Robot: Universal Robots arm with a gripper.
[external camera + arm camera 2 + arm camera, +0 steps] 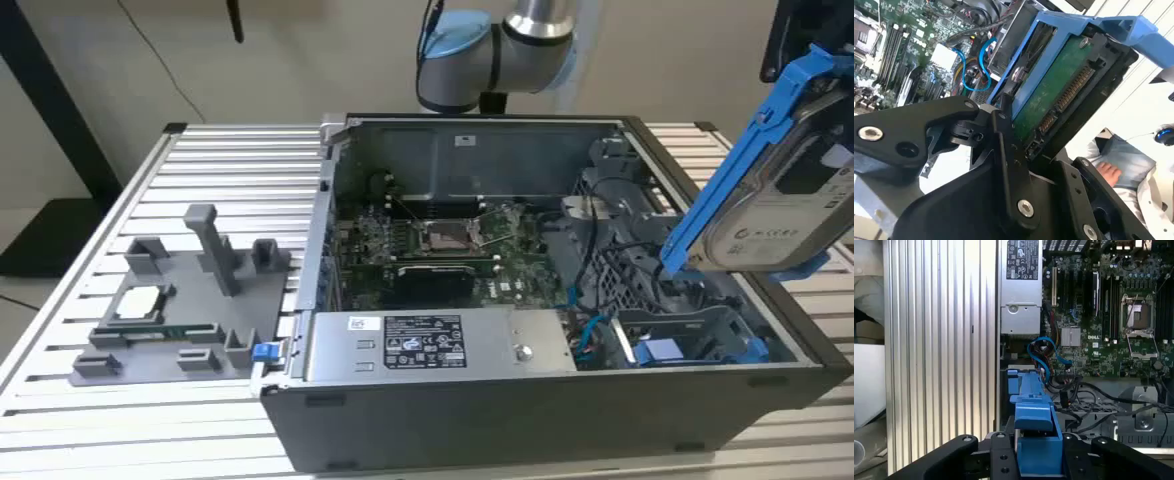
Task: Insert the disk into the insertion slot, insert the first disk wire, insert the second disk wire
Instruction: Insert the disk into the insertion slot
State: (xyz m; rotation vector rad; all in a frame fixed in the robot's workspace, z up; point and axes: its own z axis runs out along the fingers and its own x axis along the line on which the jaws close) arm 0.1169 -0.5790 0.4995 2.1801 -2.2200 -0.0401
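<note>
In the exterior view, you have the disk (785, 215) up in the air at the exterior view's right, steeply tilted, above and apart from the insertion slot (694, 335) in the computer case (534, 400) on the table (80, 430).

In the second wrist view, the jaws are clamped on the disk (1046, 95), and its connector (1070, 92) is bare.

In the first wrist view, its blue frame (1036, 440) sits between the jaws, over the case's edge.

I judge you're on the first step, with the disk unseated and no wire plugged into it. Seating it calls for levelling the disk and squaring it to the slot's rails.
</note>
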